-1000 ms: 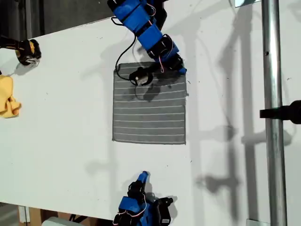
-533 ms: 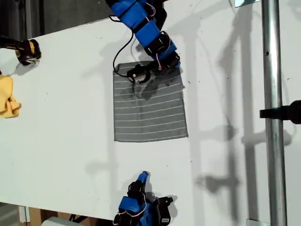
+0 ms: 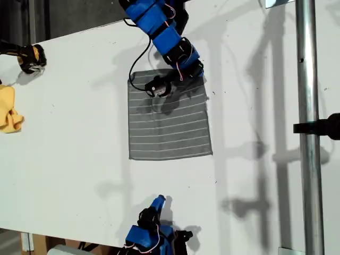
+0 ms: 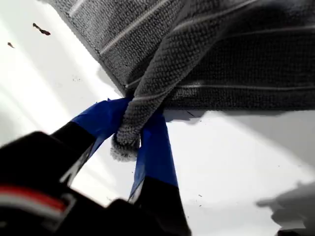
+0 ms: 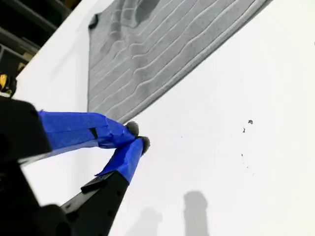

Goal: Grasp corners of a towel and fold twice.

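The grey striped towel [image 3: 169, 122] lies flat on the white table [image 3: 69, 143] in the middle of the exterior view. My first gripper [image 3: 196, 73] is at its far corner on the exterior view's right. The first wrist view shows that gripper [image 4: 134, 132] shut on this corner, with the towel [image 4: 221, 54] bunched and raised off the table there. My second gripper [image 3: 159, 200] sits near the table's near edge, short of the towel. In the second wrist view this gripper [image 5: 136, 138] is shut with nothing in it, and the towel [image 5: 162, 44] lies beyond its tips.
A yellow cloth [image 3: 9, 110] and a black-and-yellow object [image 3: 32, 57] lie at the exterior view's left edge. A metal pole [image 3: 308, 127] with a black clamp [image 3: 325, 126] stands on the exterior view's right.
My first gripper closed on the towel's far corner and pulled it slightly inward, skewing that edge. My second arm slid a little toward the near edge of the table.
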Available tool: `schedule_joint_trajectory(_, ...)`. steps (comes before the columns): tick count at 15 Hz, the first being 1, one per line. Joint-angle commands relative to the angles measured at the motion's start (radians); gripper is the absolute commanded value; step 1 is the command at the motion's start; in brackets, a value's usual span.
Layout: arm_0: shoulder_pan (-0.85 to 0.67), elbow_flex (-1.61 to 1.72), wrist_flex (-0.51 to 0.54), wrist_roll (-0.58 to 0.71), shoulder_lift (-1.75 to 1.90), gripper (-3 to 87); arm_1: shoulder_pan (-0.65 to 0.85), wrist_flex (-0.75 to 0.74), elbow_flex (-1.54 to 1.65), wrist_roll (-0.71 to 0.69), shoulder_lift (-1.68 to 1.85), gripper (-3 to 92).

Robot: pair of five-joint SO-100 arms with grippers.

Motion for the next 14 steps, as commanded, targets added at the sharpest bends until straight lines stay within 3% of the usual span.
schedule_joint_trajectory(1,0.035,-0.209,-0.069,0.034,-0.273,-1.8,0.017,-0.005,-0.026,-0.018,-0.008,0.0)
schedule_joint_trajectory(3,0.063,-0.39,-0.089,0.098,-0.505,-1.8,0.023,-0.003,-0.034,-0.032,-0.008,-0.1)
schedule_joint_trajectory(8,0.152,-0.933,0.015,0.285,-1.02,-1.8,0.032,-0.002,-0.04,-0.041,-0.005,-0.1)
schedule_joint_trajectory(14,0.207,-1.436,0.14,0.347,-1.456,-1.7,0.032,0.005,-0.04,-0.041,-0.002,-0.1)
